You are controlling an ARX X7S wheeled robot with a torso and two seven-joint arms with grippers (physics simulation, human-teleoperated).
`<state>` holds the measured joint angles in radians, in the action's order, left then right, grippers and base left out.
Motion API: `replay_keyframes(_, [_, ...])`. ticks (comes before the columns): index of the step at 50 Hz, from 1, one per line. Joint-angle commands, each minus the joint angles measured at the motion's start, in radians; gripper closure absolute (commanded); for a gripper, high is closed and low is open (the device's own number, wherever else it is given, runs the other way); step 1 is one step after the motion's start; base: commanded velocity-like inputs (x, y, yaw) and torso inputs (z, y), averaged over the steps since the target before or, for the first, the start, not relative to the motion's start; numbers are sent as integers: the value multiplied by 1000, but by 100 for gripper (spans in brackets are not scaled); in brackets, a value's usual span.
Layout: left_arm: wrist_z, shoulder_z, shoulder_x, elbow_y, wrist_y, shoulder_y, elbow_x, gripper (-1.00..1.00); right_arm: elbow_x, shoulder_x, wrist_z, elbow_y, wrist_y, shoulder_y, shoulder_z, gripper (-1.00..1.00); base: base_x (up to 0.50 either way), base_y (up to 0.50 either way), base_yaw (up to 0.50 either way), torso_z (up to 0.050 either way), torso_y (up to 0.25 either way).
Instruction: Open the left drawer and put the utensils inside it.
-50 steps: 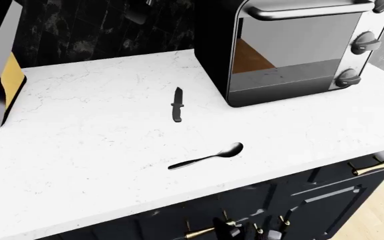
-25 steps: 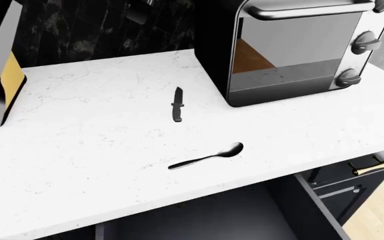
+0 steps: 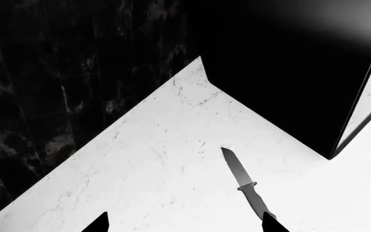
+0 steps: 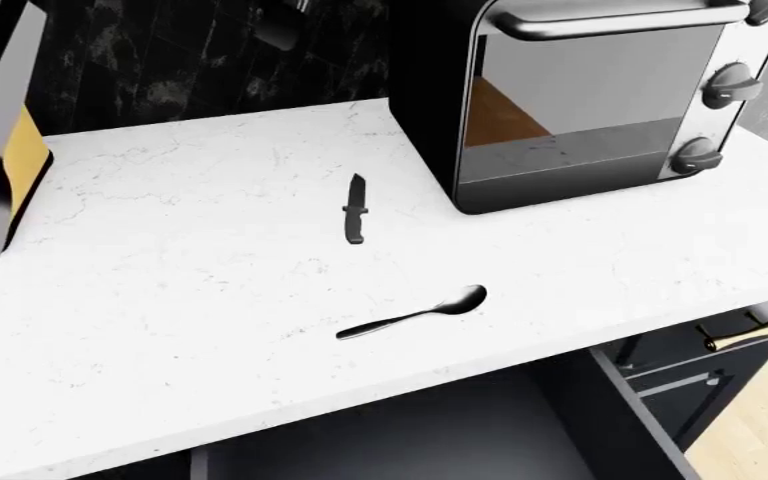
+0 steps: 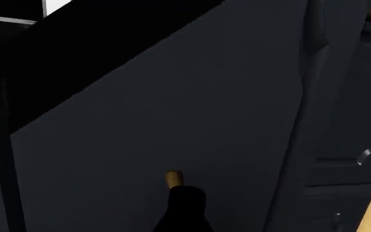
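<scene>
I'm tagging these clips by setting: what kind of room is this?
Most likely a kitchen, rendered in simulation: a white marble-look countertop carrying a black and steel toaster oven, with a small black knife and a black spoon lying on it, above dark cabinets with brass handles.

Counter (image 4: 197, 300): knife (image 4: 355, 208), spoon (image 4: 414, 315), toaster oven (image 4: 584, 95)

left drawer (image 4: 398, 435) front cropped, right pincer (image 5: 184, 205) mostly cropped

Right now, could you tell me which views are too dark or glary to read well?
Right wrist view: very dark, only the brass handle stands out. Left wrist view: knife sharp on bright countertop, backsplash murky. Head view: evenly lit, toaster oven door reflective.
</scene>
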<state>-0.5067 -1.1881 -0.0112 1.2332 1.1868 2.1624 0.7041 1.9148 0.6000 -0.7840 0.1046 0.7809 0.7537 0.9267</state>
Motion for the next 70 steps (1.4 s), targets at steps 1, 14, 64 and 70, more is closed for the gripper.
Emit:
replay_keyframes(1, [10,4,-4,-10,4,-6,5,-100,-73,-16,-283,43,161,26,85,-100,0,0,0,0,0])
replay_keyframes(14, [5,2,3,3,-4,-6,3,-100,378,-58,-787,154,266,32,-20,-100,0,0,0,2,1])
replay_keyframes(64, [12,-25,6,15,-20,-15,38,-100,-838,-600,-787,-53,-2352,-324,-3523,-100,0,0,0,1,1])
replay_keyframes(70, [12,-29,6,11,-22,-19,39,-100,-789,-600,-787,-14,-2352,-289,-3508,-100,0,0,0,0,0])
